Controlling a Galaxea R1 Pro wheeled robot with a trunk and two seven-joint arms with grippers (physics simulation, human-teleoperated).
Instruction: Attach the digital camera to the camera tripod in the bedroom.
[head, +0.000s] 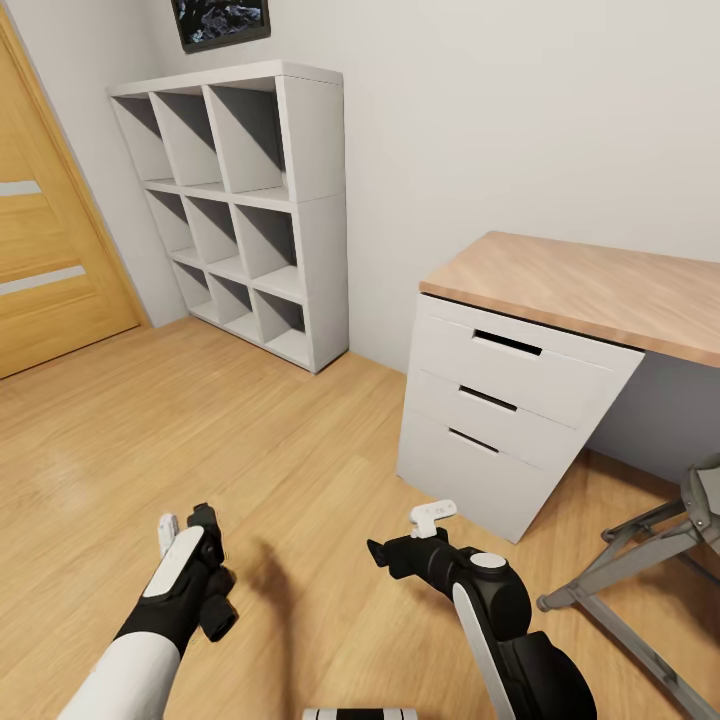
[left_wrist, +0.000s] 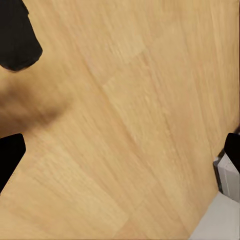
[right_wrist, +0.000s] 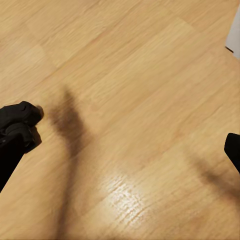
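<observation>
Bedroom corner: white cube shelves (head: 245, 210) against the wall, wood-topped table (head: 590, 285) with drawers, grey stool (head: 640, 560) beside it. Left pincer (head: 190, 535) and right pincer (head: 385, 555) low over plank floor (head: 150, 430) — both spread apart, grasping nothing.

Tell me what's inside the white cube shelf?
The white cube shelf looks empty: every open cube shows only bare white walls and shadow. The deep corners of some cubes are hidden by the dividers.

Light wood plank floor (head: 200, 440) under both claws. White cube shelf (head: 250, 210) stands on it ahead of left claw (head: 190, 530); wood-topped drawer surface (head: 600, 285) ahead of right claw (head: 400, 545).
</observation>
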